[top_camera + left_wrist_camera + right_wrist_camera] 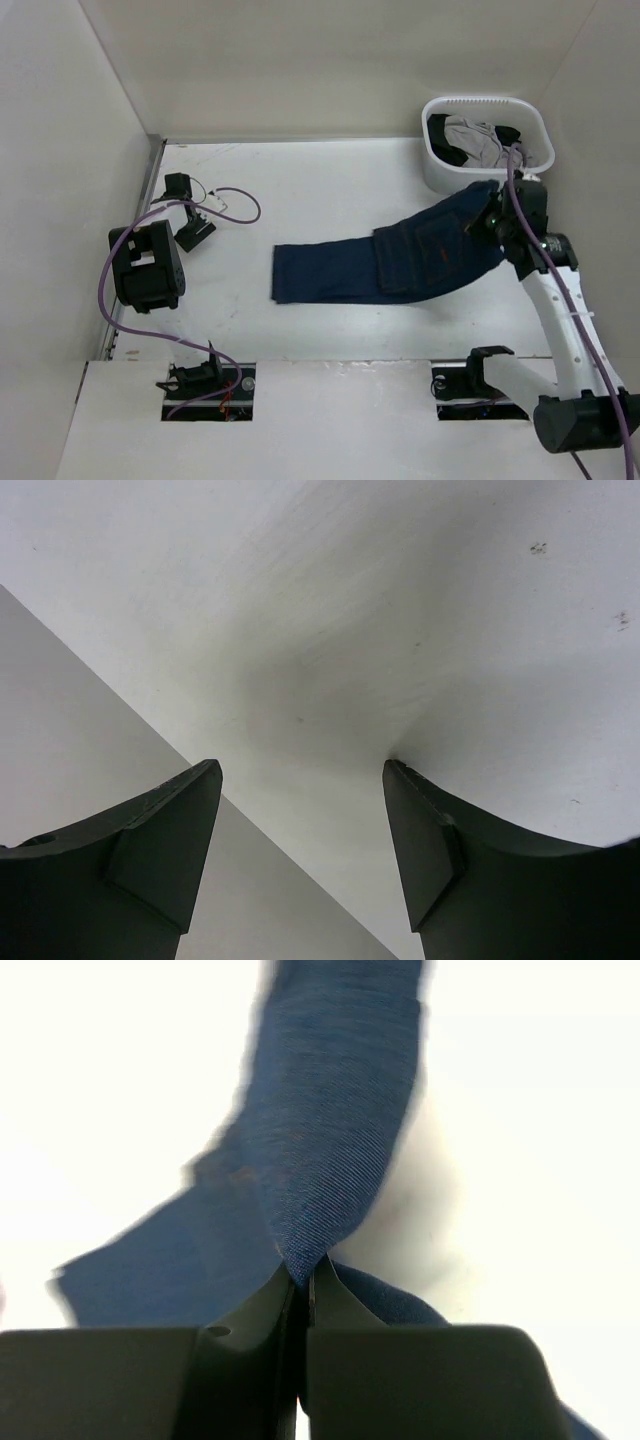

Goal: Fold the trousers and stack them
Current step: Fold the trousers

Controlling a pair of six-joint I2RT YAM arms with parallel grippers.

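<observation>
One pair of dark navy jeans [380,262] lies across the middle of the white bench [330,190]. Its leg end is flat toward the left, and its right end is raised off the surface near the single white basket [485,100]. The right arm's fingers [250,1360] are pressed together on a fold of that raised denim. The left arm's fingers [160,850] stand wide apart, holding nothing, over bare bench by the left wall, well apart from the jeans. Two garments sit in the basket: one grey garment [475,140] and one black garment [445,152].
</observation>
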